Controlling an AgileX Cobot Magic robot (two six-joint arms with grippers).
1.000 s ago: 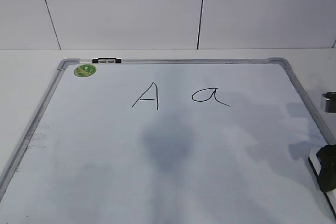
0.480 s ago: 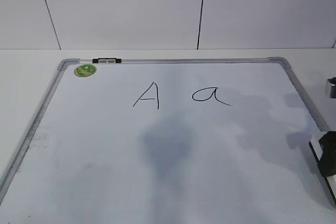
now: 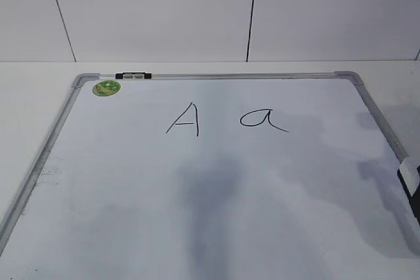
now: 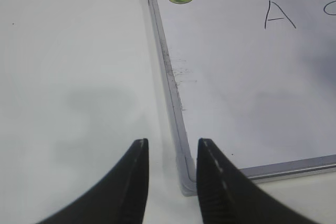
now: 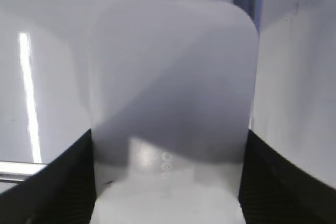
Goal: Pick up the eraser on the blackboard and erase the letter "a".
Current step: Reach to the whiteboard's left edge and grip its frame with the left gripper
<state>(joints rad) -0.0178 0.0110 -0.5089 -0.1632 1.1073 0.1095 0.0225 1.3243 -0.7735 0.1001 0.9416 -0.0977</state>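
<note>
The blackboard (image 3: 216, 76) is a white board with a grey frame lying flat on the table. The letter "a" (image 3: 262, 120) is written in thin black marker right of its middle. The eraser (image 5: 173, 77), a white rounded block, sits between the two black fingers of my right gripper (image 5: 169, 132), which is shut on its sides. In the exterior view only a corner of the eraser (image 3: 408, 174) shows at the right edge, over the board's right frame. My left gripper (image 4: 172, 142) is open and empty over the table by the board's near left corner (image 4: 188, 182).
A capital "A" (image 3: 184, 119) stands left of the small "a" and also shows in the left wrist view (image 4: 278, 15). A round green magnet (image 3: 106, 87) sits in the far left corner. A black clip (image 3: 133, 76) is on the far frame. A white wall stands behind.
The right gripper and the eraser have moved right towards the edge of the exterior view. The dark gripper body has left that view. The letters are unchanged.
</note>
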